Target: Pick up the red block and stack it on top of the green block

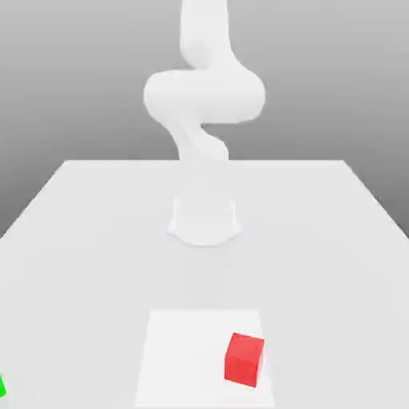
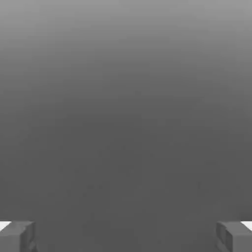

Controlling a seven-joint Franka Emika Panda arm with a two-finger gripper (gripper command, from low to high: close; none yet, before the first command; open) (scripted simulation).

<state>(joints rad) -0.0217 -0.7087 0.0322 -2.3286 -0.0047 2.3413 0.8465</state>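
A plain white table (image 1: 96,240) fills the lower half of the exterior view, its far edge running straight across the middle of the frame and its side edges slanting outward toward the lower corners. Near the bottom centre a slightly brighter white square patch (image 1: 180,359) lies flat on the tabletop. Behind the table the backdrop (image 1: 72,80) is a featureless grey, paler toward the top and darker near the table's far edge. The light is soft and even.

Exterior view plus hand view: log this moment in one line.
hand: open, holding nothing | red block: on table, untouched | green block: at exterior view's left edge | stack: not started
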